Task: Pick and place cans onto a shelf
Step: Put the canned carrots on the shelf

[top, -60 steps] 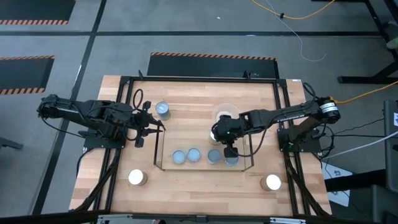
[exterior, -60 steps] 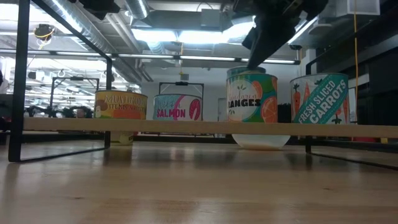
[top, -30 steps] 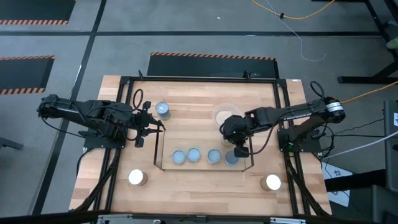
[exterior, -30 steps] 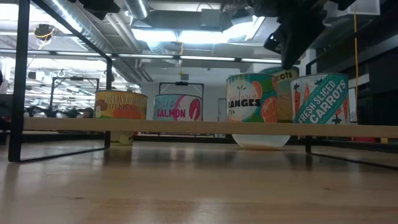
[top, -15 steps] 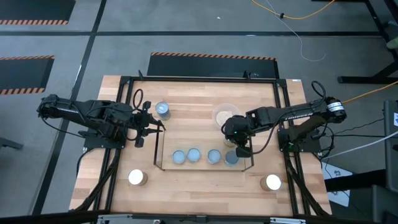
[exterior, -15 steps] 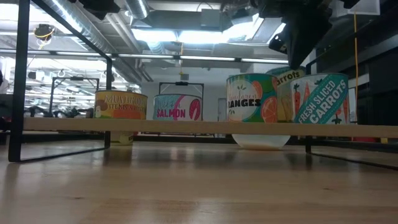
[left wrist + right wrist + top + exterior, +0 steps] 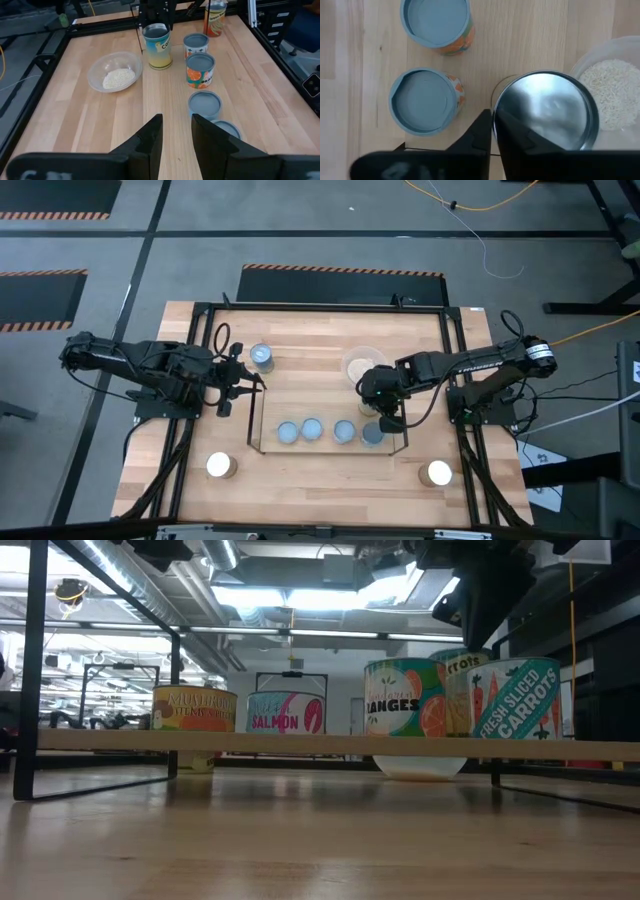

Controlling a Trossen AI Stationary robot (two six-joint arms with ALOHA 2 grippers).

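Setting the shiny silver-topped carrots can on the black wire shelf's right end | right gripper nearly closed, seemingly pinching its rim, so lower straight and miss the blue-lidded cans | left gripper parted, empty, at shelf's left end

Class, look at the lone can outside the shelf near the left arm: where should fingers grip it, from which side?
Grip the can across its curved side wall, coming down from above: it stands upright, round top up, apart from the shelf.
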